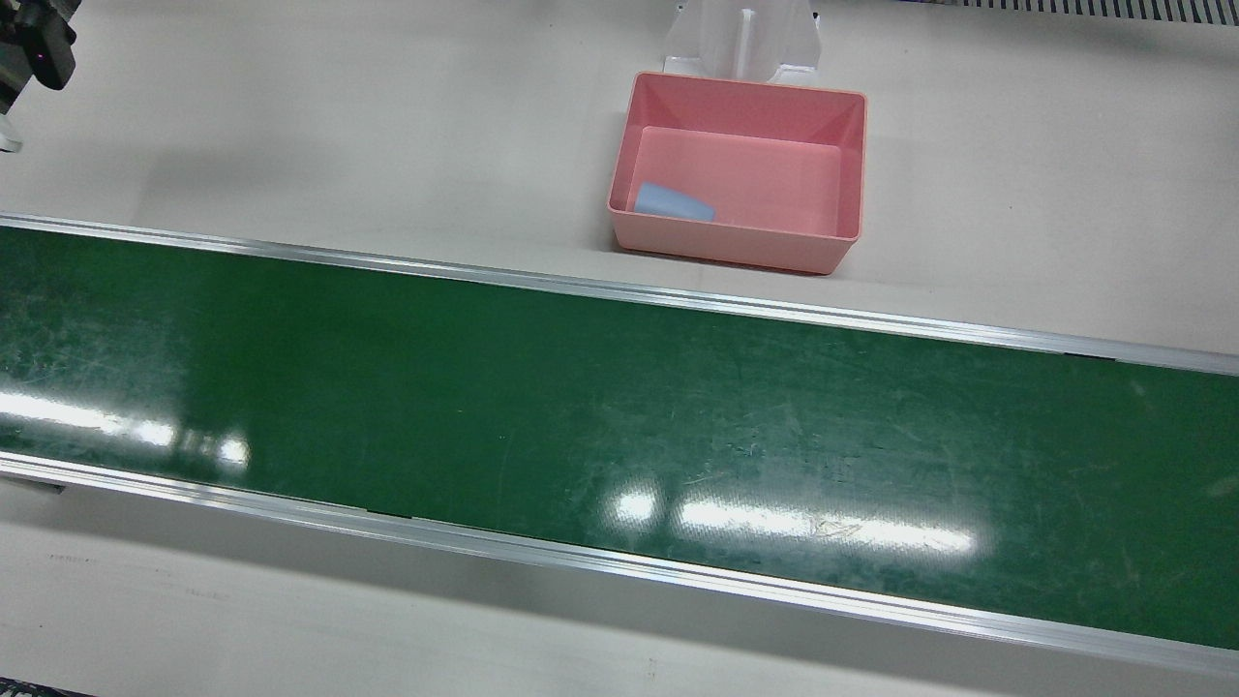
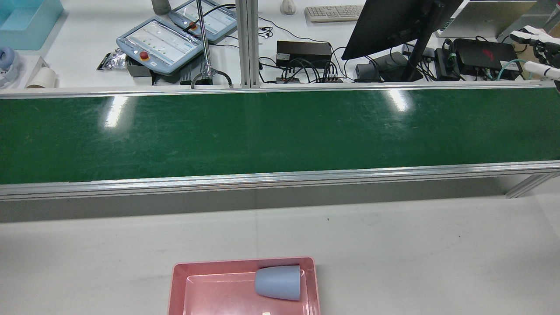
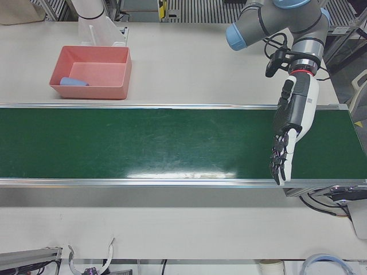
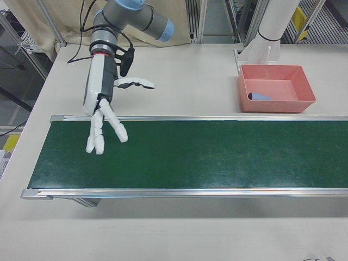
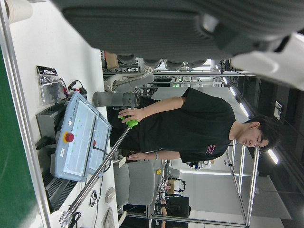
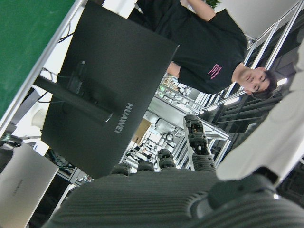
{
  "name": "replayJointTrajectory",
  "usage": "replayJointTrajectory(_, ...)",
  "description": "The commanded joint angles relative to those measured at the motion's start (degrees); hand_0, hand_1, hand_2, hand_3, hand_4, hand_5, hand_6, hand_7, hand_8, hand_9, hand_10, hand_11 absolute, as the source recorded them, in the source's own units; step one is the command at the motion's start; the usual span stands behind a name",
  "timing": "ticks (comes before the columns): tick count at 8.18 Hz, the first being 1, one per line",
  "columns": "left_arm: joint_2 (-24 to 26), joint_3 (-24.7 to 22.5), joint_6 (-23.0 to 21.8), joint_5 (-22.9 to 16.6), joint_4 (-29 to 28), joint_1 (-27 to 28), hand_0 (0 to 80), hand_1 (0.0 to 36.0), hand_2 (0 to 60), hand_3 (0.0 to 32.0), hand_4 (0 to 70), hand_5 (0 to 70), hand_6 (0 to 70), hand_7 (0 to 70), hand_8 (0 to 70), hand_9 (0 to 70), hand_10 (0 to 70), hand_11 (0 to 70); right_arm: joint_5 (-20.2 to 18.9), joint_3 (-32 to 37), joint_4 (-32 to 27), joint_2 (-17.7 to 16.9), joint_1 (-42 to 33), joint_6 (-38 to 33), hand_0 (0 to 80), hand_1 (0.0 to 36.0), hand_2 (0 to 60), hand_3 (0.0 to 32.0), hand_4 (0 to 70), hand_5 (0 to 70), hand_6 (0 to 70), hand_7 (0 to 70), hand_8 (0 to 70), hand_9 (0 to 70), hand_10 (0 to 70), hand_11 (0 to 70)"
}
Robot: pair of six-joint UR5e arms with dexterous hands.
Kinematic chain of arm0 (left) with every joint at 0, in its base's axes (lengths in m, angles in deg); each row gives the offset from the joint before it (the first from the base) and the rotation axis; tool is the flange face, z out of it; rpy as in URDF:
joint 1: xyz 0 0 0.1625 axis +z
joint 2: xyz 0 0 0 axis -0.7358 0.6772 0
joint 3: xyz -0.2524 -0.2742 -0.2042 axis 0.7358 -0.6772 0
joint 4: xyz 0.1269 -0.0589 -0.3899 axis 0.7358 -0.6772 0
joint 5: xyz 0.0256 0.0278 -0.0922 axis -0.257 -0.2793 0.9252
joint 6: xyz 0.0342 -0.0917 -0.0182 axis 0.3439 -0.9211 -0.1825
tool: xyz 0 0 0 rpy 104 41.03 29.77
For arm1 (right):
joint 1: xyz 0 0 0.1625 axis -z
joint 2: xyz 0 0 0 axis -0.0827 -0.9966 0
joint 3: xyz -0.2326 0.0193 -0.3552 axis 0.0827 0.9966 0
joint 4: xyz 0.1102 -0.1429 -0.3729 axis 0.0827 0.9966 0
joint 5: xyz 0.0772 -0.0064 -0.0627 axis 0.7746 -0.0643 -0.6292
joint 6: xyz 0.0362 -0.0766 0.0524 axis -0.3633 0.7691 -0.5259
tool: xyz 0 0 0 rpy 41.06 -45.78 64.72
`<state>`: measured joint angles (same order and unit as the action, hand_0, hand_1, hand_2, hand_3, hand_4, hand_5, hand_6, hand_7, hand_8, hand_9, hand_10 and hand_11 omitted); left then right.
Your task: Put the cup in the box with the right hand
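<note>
A pale blue cup (image 1: pixel 675 203) lies on its side inside the pink box (image 1: pixel 736 248), near one corner. The cup (image 2: pixel 278 282) and the box (image 2: pixel 177 284) also show at the bottom of the rear view. My right hand (image 4: pixel 103 122) is open and empty, fingers spread and pointing roughly level over the far end of the green belt, well away from the box (image 4: pixel 274 106) and the cup (image 4: pixel 263 97). My left hand (image 3: pixel 289 129) is open and empty, hanging over the opposite end of the belt, far from the box (image 3: pixel 92 90).
The green conveyor belt (image 1: pixel 619 426) with metal rails runs across the table in front of the box. A white pedestal (image 1: pixel 743 39) stands right behind the box. Beyond the belt are teach pendants (image 2: pixel 159 41), a monitor (image 2: pixel 393 26), cables and a person (image 5: pixel 190 128).
</note>
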<state>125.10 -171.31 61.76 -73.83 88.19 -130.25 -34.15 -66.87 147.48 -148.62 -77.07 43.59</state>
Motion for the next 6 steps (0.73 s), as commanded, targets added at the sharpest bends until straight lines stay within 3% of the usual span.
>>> replayJointTrajectory(1,0.0,-0.1,0.0,0.0,0.1,-0.1,0.0,0.0,0.0,0.0,0.0,0.0,0.0,0.0,0.0,0.0,0.0,0.0,-2.5,9.5,-7.6,0.0,-4.1,-5.0,21.6,5.2,19.8,1.4,4.6,1.1,2.3,11.3,0.0,2.4,0.5,1.5)
replayJointTrajectory(2,0.0,0.0,0.0,0.0,0.1,0.0,0.0,0.0,0.0,0.0,0.0,0.0,0.0,0.0,0.0,0.0,0.0,0.0,-2.6,8.0,-7.6,-0.4,-5.9,-5.4,42.7,5.3,3.4,1.8,6.8,2.5,2.4,10.7,0.0,2.4,0.7,2.1)
replayJointTrajectory(3,0.0,0.1,0.0,0.0,0.0,0.0,0.0,0.0,0.0,0.0,0.0,0.0,0.0,0.0,0.0,0.0,0.0,0.0,-2.6,7.0,-7.6,-1.4,-5.7,-5.5,45.4,7.4,3.2,1.2,6.1,3.2,2.5,9.9,0.0,2.4,0.7,2.4)
replayJointTrajectory(4,0.0,0.2,0.0,-0.1,-0.1,0.0,0.0,0.0,0.0,0.0,0.0,0.0,0.0,0.0,0.0,0.0,0.0,0.0,-2.8,6.0,-7.5,-1.4,-5.7,-5.5,45.3,11.0,10.1,3.0,3.7,3.8,2.4,9.7,0.0,2.0,0.6,2.5)
replayJointTrajectory(5,0.0,0.2,0.0,-0.1,-0.1,0.0,0.0,0.0,0.0,0.0,0.0,0.0,0.0,0.0,0.0,0.0,0.0,0.0,-4.7,4.9,-7.3,-1.5,-6.5,-5.9,47.0,10.5,3.6,6.2,3.8,4.1,2.0,9.0,0.0,1.4,0.7,2.7)
replayJointTrajectory(6,0.0,0.3,0.0,0.0,-0.1,0.0,0.0,0.0,0.0,0.0,0.0,0.0,0.0,0.0,0.0,0.0,0.0,0.0,-5.9,4.8,-7.3,-1.2,-7.8,-5.7,47.9,10.4,1.6,9.2,4.1,4.2,1.8,9.5,0.0,1.3,0.8,2.9)
